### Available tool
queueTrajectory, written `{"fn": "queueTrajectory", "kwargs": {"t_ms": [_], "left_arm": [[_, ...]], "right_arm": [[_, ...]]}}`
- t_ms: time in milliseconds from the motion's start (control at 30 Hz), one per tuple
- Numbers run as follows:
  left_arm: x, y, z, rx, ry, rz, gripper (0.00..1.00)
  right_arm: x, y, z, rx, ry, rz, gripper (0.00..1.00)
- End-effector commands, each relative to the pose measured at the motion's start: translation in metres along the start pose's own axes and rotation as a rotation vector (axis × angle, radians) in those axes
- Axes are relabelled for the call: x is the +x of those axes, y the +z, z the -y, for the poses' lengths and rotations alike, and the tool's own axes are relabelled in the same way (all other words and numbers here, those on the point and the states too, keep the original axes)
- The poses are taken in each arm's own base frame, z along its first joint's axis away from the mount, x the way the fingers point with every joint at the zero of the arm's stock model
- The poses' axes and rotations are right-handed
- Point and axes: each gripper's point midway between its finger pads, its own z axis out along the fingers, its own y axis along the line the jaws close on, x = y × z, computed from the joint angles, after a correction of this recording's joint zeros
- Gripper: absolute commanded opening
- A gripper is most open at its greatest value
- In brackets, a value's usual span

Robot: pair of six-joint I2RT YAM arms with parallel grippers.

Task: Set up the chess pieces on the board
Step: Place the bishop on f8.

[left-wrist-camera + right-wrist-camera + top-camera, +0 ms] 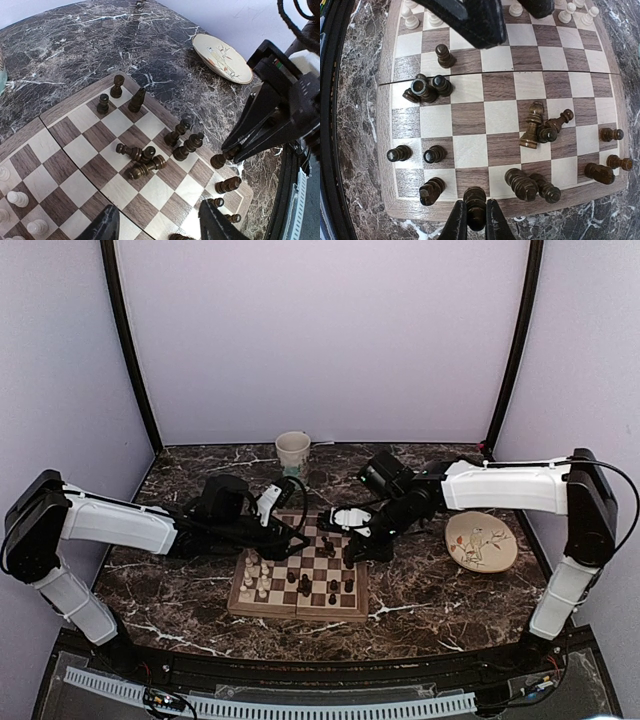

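The board lies between the arms. In the right wrist view my right gripper is shut on an upright dark piece at the board's near rim. Other dark chess pieces stand around it, and a few lie toppled mid-board. Cream pieces stand along the board's left side. My left gripper hangs open above the board, with nothing between its fingers. From there I see the right gripper pinching the dark piece at the board's edge.
A paper cup stands behind the board near the back wall. A round cream plate lies to the board's right, under the right arm's reach. Dark marble tabletop surrounds the board.
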Motion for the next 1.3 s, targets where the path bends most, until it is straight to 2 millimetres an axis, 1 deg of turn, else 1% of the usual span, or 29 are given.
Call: {"fn": "queueTrajectory", "kwargs": {"t_ms": [0,233,867,1033,1267], "left_arm": [[-0.013,-0.009,0.005,0.008,-0.001,0.028,0.56],[-0.012,-0.009,0.005,0.009,0.001,0.027,0.56],[-0.004,-0.007,0.003,0.012,-0.012,0.023,0.56],[-0.003,-0.007,0.003,0.012,-0.013,0.023,0.56],[-0.001,-0.007,0.003,0.012,-0.012,0.02,0.56]], "right_arm": [[-0.003,0.01,0.005,-0.008,-0.01,0.002,0.1],[0.002,0.019,0.007,-0.005,-0.006,-0.021,0.11],[0.001,0.033,0.0,-0.031,-0.016,-0.045,0.15],[0.003,0.037,-0.002,-0.033,-0.022,-0.065,0.17],[0.003,0.032,0.0,-0.022,-0.028,-0.073,0.22]]}}
